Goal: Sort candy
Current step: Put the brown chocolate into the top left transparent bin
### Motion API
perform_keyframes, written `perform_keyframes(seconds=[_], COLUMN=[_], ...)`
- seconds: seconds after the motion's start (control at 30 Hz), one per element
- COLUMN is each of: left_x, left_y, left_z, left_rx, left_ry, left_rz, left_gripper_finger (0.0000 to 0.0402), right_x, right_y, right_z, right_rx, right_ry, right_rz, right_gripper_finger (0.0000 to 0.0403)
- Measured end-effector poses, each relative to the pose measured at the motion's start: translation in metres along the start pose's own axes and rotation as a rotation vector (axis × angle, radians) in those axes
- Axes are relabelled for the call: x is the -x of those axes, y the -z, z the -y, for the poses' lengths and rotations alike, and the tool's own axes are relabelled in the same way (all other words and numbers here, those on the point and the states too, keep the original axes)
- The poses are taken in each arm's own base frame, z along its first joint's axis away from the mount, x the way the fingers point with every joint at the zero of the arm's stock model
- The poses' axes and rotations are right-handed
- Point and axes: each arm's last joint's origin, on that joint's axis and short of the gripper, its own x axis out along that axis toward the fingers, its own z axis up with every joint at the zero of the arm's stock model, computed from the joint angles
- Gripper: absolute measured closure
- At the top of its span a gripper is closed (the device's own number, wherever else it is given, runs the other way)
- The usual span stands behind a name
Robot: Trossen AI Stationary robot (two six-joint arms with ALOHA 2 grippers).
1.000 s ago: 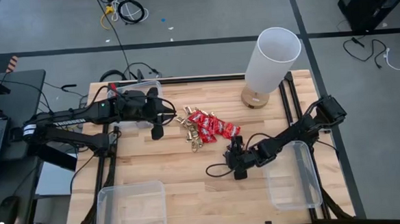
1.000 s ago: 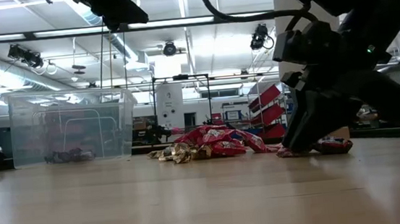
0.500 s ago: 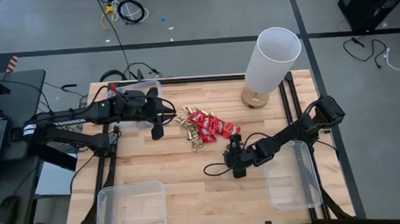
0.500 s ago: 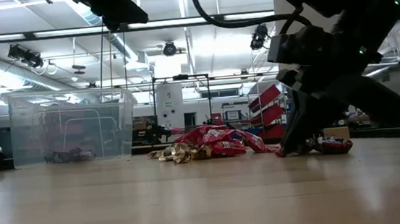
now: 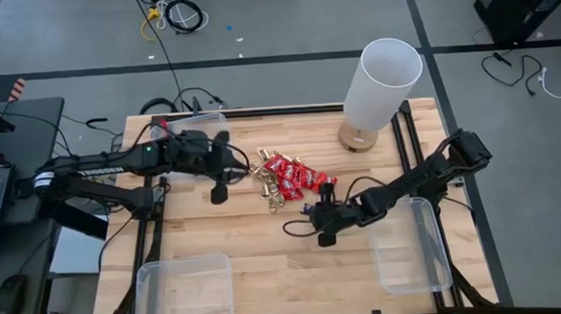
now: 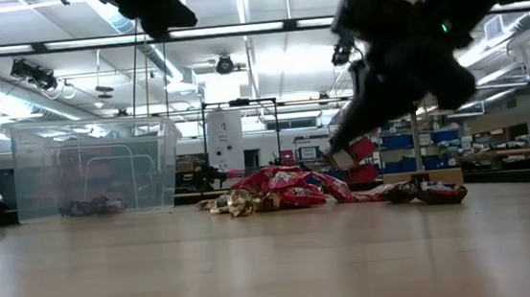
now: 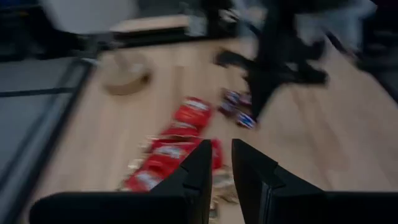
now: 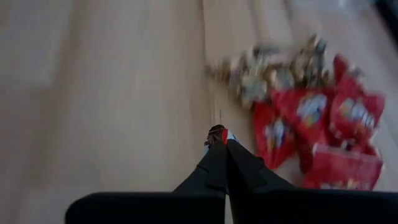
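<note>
Right pincer (image 5: pixel 319 216) has closed on one small sweet (image 8: pixel 216 132) and lifted off the tabletop (image 5: pixel 246 240), at five o'clock of the candy pile (image 5: pixel 289 180); we judge the pick made, drop pending; left pincer (image 5: pixel 219 192) hovers slightly parted at nine o'clock, empty; we count three clear bins (image 5: pixel 184 292), one lamp (image 5: pixel 378 89); sweets too heaped to count.

Two dark jointed arms, black cables, dark jaws
</note>
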Motion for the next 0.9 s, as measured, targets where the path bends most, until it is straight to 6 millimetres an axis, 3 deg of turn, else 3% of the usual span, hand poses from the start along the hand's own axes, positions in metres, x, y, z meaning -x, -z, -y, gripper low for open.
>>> perform_keyframes(seconds=[0.2,0.47,0.7,0.9], left_x=[-0.026,-0.062,-0.079,-0.084], left_y=[0.0,-0.001,-0.003,-0.004], left_z=[0.016,0.035,0.039,0.039], left_rx=[-0.091,-0.178,-0.183,-0.185], left_ry=[0.136,0.2,0.231,0.24], left_rz=[-0.003,0.031,0.082,0.106], left_gripper_finger=[0.0337,0.0336,0.032,0.0275], right_x=[0.025,0.056,0.058,0.059], right_y=[-0.03,-0.065,-0.075,-0.078], right_z=[0.012,0.027,0.036,0.041], right_rx=[-0.094,-0.073,-0.064,-0.061], right_ry=[-0.108,-0.226,-0.257,-0.284], right_rz=[0.224,0.573,0.692,0.741], right_gripper_finger=[0.0403,0.0403,0.0403,0.0403])
